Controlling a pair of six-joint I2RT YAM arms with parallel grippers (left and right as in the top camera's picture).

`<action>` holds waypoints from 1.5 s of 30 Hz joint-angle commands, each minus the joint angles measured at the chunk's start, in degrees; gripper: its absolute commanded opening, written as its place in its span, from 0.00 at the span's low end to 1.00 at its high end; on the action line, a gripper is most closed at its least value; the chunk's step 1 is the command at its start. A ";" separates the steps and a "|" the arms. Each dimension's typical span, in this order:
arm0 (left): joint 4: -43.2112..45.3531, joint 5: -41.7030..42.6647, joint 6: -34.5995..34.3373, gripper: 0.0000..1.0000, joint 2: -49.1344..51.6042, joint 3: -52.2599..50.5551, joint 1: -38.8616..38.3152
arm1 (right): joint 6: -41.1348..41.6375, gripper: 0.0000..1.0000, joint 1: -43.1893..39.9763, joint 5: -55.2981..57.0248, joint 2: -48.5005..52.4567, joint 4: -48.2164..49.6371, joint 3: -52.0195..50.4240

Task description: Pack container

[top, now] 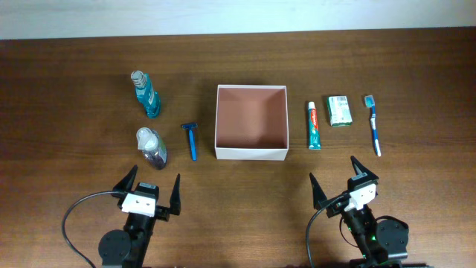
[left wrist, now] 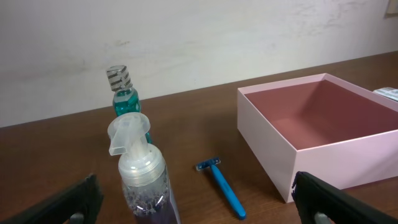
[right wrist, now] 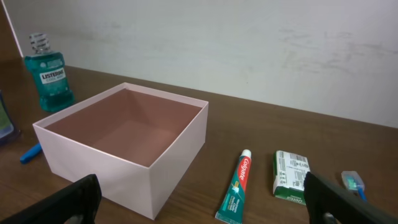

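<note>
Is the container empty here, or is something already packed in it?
Empty. The container shows only its bare pinkish-brown floor overhead and in both wrist views; the toothpaste and razor lie outside it.

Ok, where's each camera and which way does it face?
Overhead: above the table, looking straight down; left gripper, right gripper at bottom.
Left wrist: low, facing the wall; spray bottle, razor, box; own fingertips below.
Right wrist: low, facing the wall; box, toothpaste, carton; fingertips below.
Shared: both wrist views show box and mouthwash.
</note>
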 commanded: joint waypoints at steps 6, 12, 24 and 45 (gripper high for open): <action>-0.04 -0.26 -0.55 0.99 -0.48 -0.35 0.13 | 0.61 0.99 -0.28 -0.13 -0.63 -0.33 -0.26; -0.04 -0.26 -0.55 0.99 -0.48 -0.35 0.15 | 0.61 0.99 -0.28 -0.13 -0.63 -0.33 -0.26; 4.68 -2.80 -0.55 0.99 -0.48 -0.20 0.20 | 0.61 0.99 -0.28 -0.13 -0.63 -0.33 -0.26; -18.78 -5.40 0.11 0.99 28.48 43.93 0.20 | 0.61 0.99 -0.28 -0.13 -0.63 -0.31 -0.26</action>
